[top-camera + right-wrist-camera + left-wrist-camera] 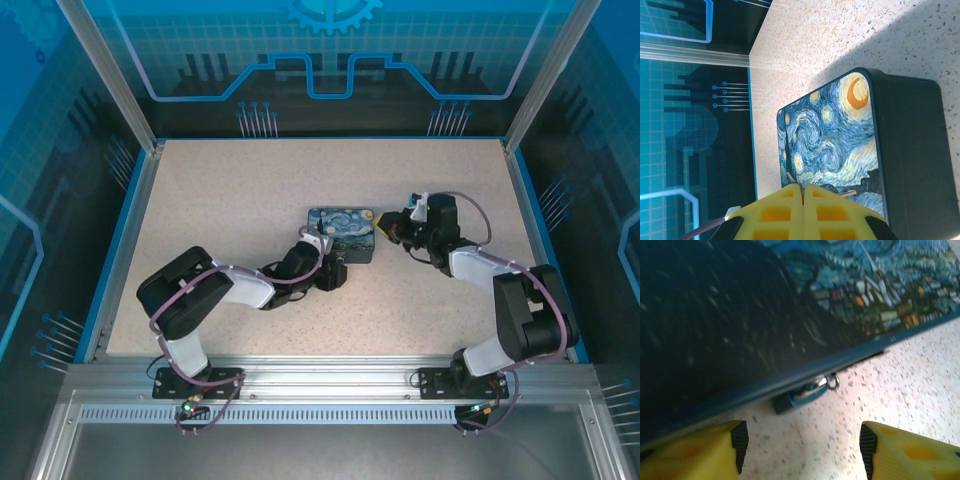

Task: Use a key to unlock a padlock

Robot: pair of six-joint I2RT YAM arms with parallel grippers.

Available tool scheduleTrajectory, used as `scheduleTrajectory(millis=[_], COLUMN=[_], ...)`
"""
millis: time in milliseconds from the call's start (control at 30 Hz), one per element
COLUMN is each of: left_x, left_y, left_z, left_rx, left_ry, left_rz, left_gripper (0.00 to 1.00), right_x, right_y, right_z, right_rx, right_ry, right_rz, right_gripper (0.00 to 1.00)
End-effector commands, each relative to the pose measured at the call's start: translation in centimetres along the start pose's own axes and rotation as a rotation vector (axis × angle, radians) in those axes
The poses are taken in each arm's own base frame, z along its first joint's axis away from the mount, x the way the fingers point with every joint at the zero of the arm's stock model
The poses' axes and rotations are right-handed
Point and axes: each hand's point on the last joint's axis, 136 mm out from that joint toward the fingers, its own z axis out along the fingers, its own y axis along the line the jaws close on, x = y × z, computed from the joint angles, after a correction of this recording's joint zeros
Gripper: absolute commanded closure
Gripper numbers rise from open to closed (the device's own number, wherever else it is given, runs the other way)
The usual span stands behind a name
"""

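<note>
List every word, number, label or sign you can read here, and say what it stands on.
No readable text in any view.
Box: a swirling night-sky painting with no lettering.
Padlock: too blurred to tell whether it carries any marking.
Back wall: gear and circuit-line graphics, no words or numbers.
</note>
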Motion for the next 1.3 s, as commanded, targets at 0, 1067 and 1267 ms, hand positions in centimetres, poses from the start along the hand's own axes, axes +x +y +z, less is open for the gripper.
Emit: scheduleTrajectory(millis=[0, 1067, 1267], left_x=[-2.4, -4.0, -3.3], left_y=[-0.1, -1.1, 1.1], left_z=[-0.1, 2.8, 2.5], left_rx=[-0.016, 0.270, 0.077], left_ry=[-0.153, -0.235, -0.175], left_rz=[0.045, -0.311, -0.204], left_gripper=[0.39, 0.44, 0.42], right_x=[0.0, 1.1, 1.1], right_y=[1.4, -0.7, -0.8], right_z=[1.1, 2.6, 2.7], right_rx=[-0.043, 0.034, 0.042], right_ry=[0.032, 0.066, 0.064], right_rz=[-0.023, -0.017, -0.017], right_gripper=[1.00, 1.00, 1.00])
